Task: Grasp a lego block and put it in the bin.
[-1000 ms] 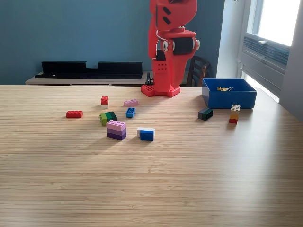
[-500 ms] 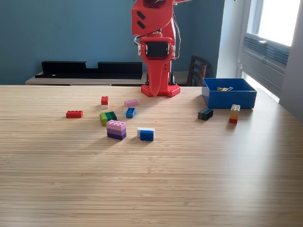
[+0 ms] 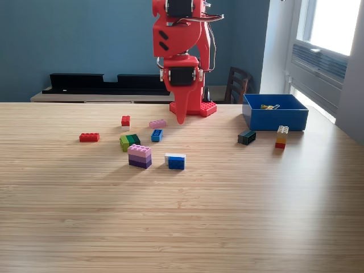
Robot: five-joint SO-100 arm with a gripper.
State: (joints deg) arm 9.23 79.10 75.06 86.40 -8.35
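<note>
Blocks lie scattered on the surface [image 3: 182, 227]; nearest are the white-and-blue block [image 3: 176, 161] and pink-purple stack [image 3: 140, 155]. Behind them, the hand [image 3: 181, 118] has swung from the bin's side toward the exterior view's left and dropped low, tips together, holding nothing, probably choosing a block. The bin [image 3: 275, 111] sits far right.

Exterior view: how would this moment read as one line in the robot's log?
phase: reaching | gripper: above table, holding nothing, jaw state unclear | nearest: pink flat block, small blue block | bin: exterior view's right
</note>
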